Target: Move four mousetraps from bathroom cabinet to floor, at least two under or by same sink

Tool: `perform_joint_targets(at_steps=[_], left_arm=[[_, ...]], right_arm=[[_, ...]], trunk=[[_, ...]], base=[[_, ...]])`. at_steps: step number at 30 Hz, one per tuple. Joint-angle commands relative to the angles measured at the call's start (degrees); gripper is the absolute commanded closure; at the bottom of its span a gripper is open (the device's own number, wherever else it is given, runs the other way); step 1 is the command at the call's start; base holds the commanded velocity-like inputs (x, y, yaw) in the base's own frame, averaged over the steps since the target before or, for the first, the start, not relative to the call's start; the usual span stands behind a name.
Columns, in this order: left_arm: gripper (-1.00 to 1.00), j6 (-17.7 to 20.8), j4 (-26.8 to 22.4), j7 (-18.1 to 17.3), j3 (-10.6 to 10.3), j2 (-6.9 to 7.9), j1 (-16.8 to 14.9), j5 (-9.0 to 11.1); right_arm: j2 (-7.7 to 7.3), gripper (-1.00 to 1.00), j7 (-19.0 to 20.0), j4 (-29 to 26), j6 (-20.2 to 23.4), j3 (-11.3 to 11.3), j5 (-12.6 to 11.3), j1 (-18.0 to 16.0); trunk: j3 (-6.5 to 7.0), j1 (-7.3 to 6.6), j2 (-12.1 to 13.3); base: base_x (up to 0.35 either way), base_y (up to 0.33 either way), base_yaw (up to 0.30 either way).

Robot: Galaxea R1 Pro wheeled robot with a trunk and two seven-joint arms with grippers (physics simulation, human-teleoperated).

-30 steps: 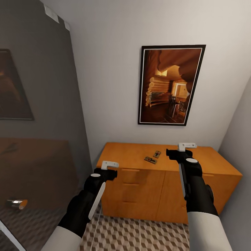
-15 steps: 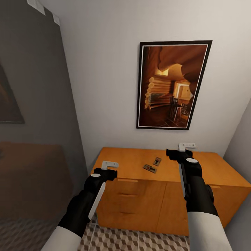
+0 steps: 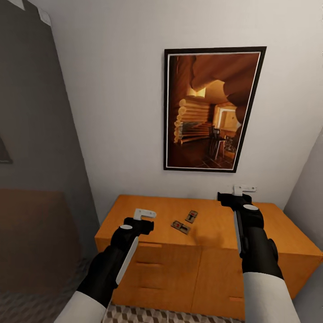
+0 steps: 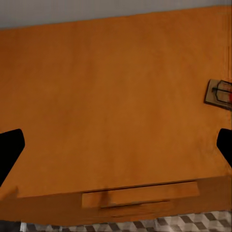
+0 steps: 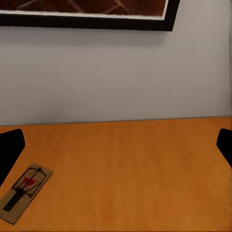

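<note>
The orange-brown cabinet (image 3: 211, 264) stands against the white wall ahead of me. Two mousetraps lie on its top, one (image 3: 181, 226) nearer the front edge and one (image 3: 192, 216) just behind it. My left gripper (image 3: 144, 214) hovers open over the left front part of the top, and its wrist view shows a mousetrap (image 4: 218, 94) off to one side. Above the right rear of the top my right gripper (image 3: 243, 189) is open too, with a mousetrap (image 5: 25, 192) on the wood beside it. A strip of cube-patterned bathroom floor (image 3: 148, 315) shows below the cabinet.
A large framed picture (image 3: 211, 107) hangs on the wall above the cabinet. A dark, glossy panel closes the left side and a wall (image 3: 314, 188) the right. Slim bar handles (image 4: 140, 195) run along the drawer fronts.
The whole view has shifted: the cabinet is closer and less floor shows, so the camera has moved forward. Both arms keep the same pose and both grippers stay open.
</note>
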Motion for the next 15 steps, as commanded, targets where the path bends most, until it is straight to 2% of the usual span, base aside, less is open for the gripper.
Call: perform_joint_targets(at_steps=[1,7,15], left_arm=[[-1.0,0.27,-0.01,0.28,-0.32,0.0,-0.04,0.09],[-1.0,0.23,0.08,0.29,-1.09,0.0,-0.04,0.17],[-1.0,0.22,0.11,0.29,-1.38,0.0,-0.04,0.15]], right_arm=[[0.03,-1.0,0.47,-0.07,0.21,-0.3,0.54,-0.04],[-0.02,-1.0,0.89,-0.03,0.13,-0.88,0.42,-0.04],[-0.03,-1.0,1.09,0.16,0.09,-1.13,0.34,0.1]], trunk=[[-0.08,0.05,-0.09],[-0.08,0.05,-0.09],[-0.08,0.05,-0.09]], base=[[0.135,-0.216,0.0],[0.067,-0.106,0.0],[0.012,-0.019,0.0]])
